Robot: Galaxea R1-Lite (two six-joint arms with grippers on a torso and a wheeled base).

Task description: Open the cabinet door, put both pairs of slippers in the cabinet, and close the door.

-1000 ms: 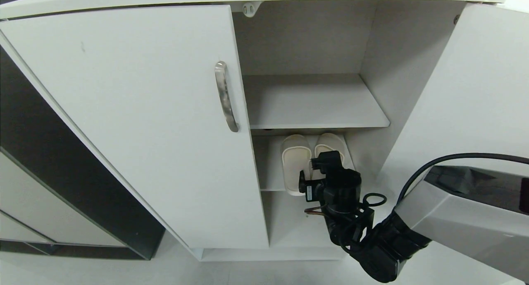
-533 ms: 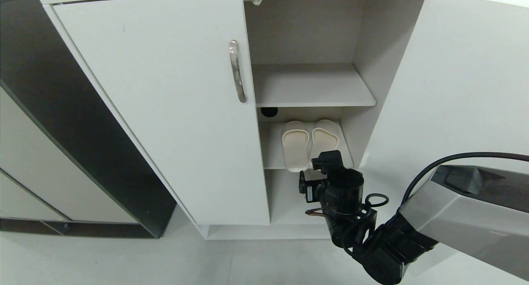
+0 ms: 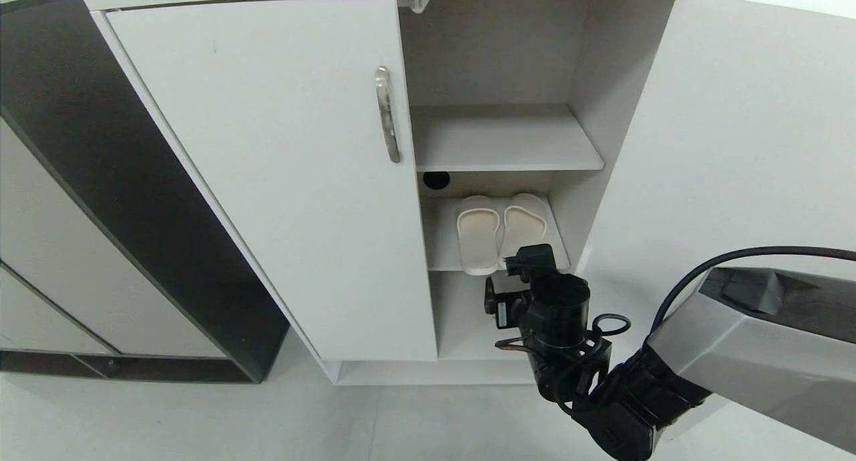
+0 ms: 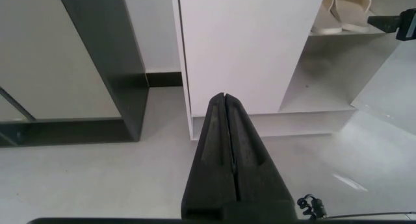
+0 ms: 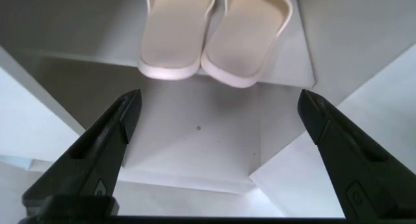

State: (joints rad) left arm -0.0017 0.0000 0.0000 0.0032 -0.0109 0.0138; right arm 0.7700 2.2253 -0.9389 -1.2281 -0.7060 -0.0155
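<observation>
My right pincer (image 5: 219, 104) hangs with its two black fingers (image 5: 97, 152) spread wide apart and nothing between them, just in front of the lowest compartment of the white board cabinet (image 3: 588, 79). The pair of cream rubber slippers (image 3: 478, 230) lies side by side on the middle shelf (image 3: 441, 240), toes toward the back and heels at the shelf's front edge, just above and beyond my right fingers, not touching them. The right-hand white door (image 3: 722, 133) stands swung wide open beside my right arm. The left-hand white door (image 3: 281, 166), with its curved silver metal handle (image 3: 388, 113), is closed. My left pincer (image 4: 224, 100) has its fingers pressed together on nothing and hovers above the pale grey floor (image 4: 97, 178), in front of the closed door.
</observation>
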